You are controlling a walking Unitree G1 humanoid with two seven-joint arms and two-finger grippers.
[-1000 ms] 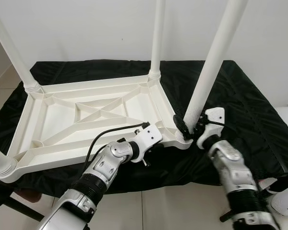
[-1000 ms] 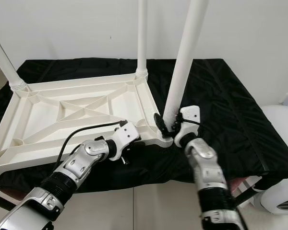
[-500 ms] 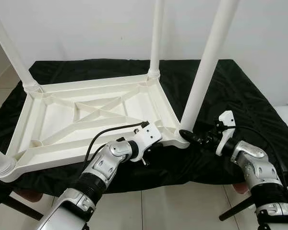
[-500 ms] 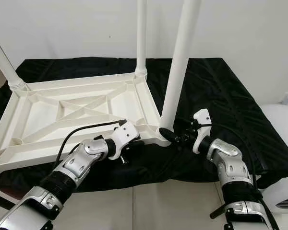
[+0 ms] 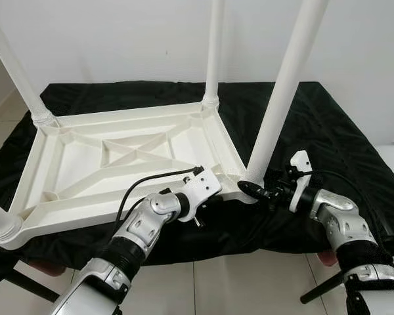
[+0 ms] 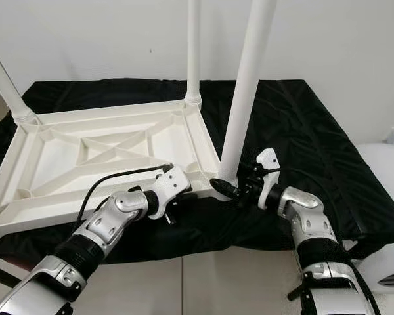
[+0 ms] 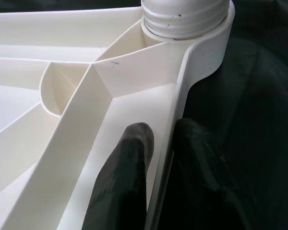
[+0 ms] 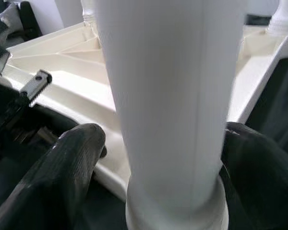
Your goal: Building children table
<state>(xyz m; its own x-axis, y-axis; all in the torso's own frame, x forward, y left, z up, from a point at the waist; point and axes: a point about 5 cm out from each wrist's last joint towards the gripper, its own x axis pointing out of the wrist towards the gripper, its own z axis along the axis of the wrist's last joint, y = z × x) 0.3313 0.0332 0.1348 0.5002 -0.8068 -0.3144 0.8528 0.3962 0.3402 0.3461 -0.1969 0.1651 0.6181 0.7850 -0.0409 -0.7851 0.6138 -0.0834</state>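
Tabletop (image 5: 118,157) upside down on black cloth (image 5: 328,131), 4 legs in sockets, so nearly done; L gripper (image 7: 158,139) pinched on front rim, R gripper (image 8: 163,143) fingers astride near-right leg (image 5: 276,111) base, prob still seating it, contact unclear.

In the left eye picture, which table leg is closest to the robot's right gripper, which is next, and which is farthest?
From the right gripper:
1. Near-right leg, between its fingers.
2. Far-right leg, at the back corner.
3. Far-left leg, across the table top.
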